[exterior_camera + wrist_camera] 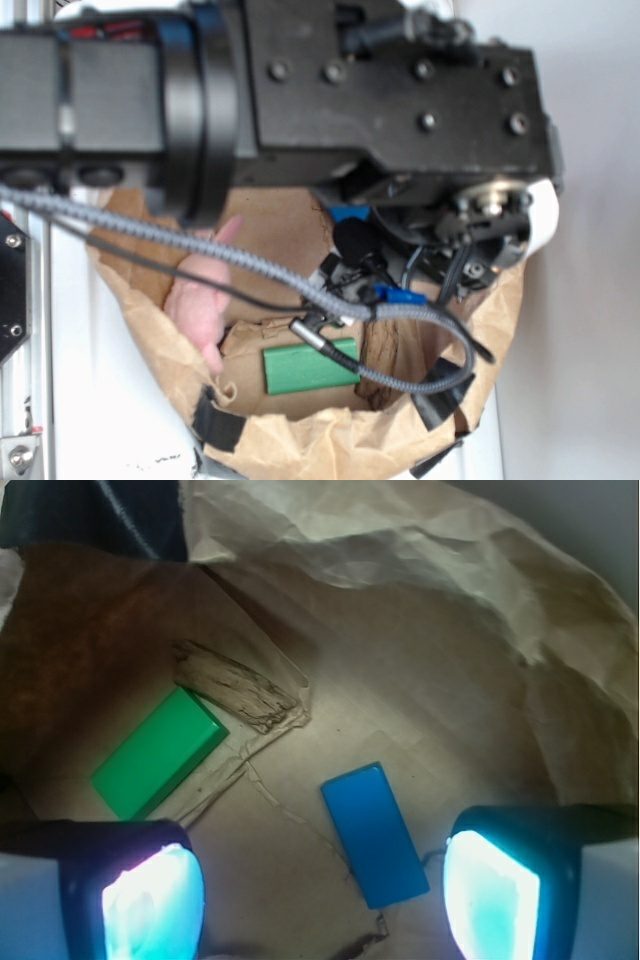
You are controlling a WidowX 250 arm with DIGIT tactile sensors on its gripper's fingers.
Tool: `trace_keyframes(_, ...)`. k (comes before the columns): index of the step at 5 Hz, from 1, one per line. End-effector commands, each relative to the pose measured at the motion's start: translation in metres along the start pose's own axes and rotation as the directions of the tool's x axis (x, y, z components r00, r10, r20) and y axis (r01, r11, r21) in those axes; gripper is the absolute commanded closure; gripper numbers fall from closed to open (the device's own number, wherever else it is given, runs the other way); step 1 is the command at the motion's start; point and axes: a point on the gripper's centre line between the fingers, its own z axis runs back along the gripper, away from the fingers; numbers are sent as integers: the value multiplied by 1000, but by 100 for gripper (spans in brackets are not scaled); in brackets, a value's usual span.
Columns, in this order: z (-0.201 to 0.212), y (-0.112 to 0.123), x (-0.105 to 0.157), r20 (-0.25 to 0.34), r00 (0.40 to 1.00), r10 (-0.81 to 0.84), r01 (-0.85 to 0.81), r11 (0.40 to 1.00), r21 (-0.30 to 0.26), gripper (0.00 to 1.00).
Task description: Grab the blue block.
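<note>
Tool (pixel 320 890) filled the near edge of the wrist view, two glowing fingers (pixel 150 900) spread wide apart with nothing between them, so released. It hung above the floor of a crumpled brown paper bag (pixel 420 560), no contact with anything as far as I could tell

Blue block (pixel 374 834) lay flat on the bag floor, long axis tilted, its near end sitting between the two fingers but closer to the right one. Not centred in the gap. Green block (pixel 158 751) lay flat further left and a bit farther off, well apart from the blue one, with a piece of wood or bark just beside its far end

Exterior view was mostly blocked by the black arm housing (pixel 380 90) and a grey braided cable (pixel 200 245). Only a sliver of blue showed under the wrist there, couldn't say for sure it was the block. Green block and a pink soft toy (pixel 205 300) were visible in the bag, which sat on the white table (pixel 570 380)

Progress call: approach roughly done, grab not started. Block untouched, still flat on the paper. Remaining as I judged it: shift a little right to centre the block, possibly rotate to take it across the short side, descend, close, lift. Risks: thin slab on soft paper, fingers could snag the creases or pinch the bag floor
</note>
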Motion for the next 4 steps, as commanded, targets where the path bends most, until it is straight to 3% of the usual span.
trace_keyframes(1, 13, 4, 3, 34, 999, 4, -5, 999, 33, 0)
trace_keyframes(2, 13, 4, 3, 34, 999, 4, -5, 999, 33, 0)
trace_keyframes(4, -4, 2, -34, 34, 995, -95, 95, 995, 6, 0)
